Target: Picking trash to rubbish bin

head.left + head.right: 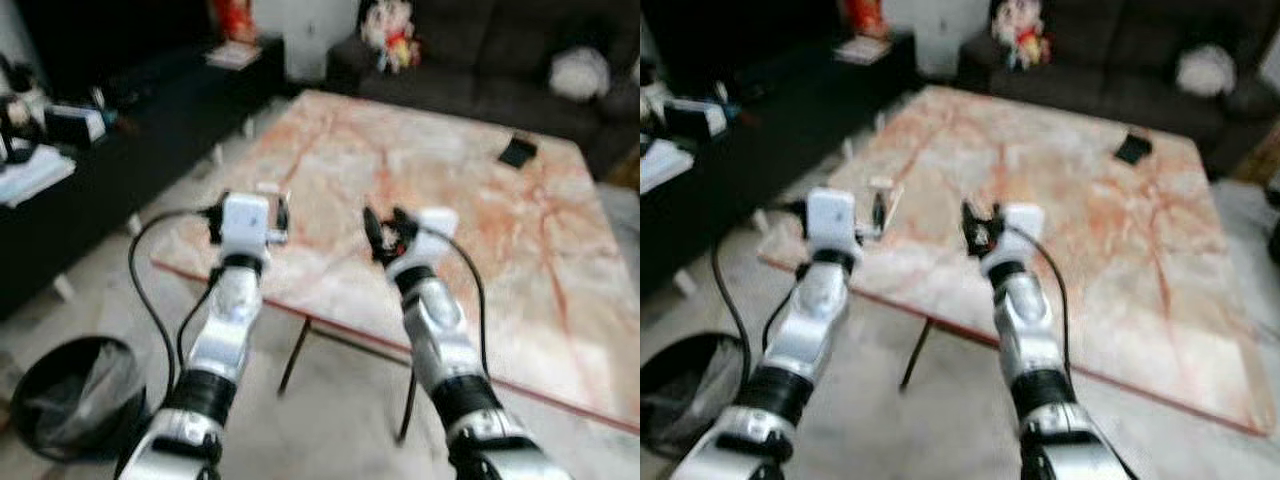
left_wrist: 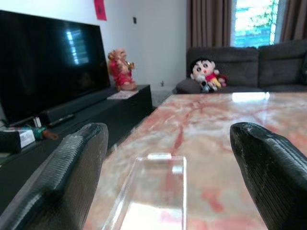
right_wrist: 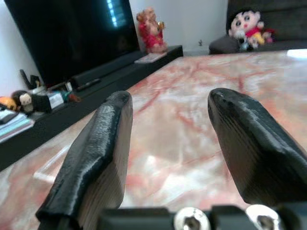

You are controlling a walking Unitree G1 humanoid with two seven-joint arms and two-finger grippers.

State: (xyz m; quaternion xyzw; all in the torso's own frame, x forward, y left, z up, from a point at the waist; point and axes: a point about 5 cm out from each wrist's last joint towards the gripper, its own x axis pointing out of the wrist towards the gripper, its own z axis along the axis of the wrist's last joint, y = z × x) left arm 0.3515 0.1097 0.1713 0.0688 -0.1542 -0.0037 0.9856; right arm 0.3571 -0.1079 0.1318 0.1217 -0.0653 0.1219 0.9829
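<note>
Left gripper (image 2: 165,158) is held wide open well above a clear tray (image 2: 151,191) on the table (image 1: 480,250). Right gripper (image 3: 165,139) is parked open nearby, and a bin (image 1: 70,395) is seen on the floor.

Glossy marble-look table (image 1: 480,230); clear plastic tray (image 2: 153,191); matt ribbed black claw fingers (image 2: 72,167).

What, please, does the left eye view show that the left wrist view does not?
Left eye view alone: the bin on the floor by the robot's left, a dark flat item far across the table, and both arms with the right pincer. Left wrist view alone: the TV and a window. Both: the marble table, the open left pincer well above a clear plastic piece, and the doll on the sofa.
</note>
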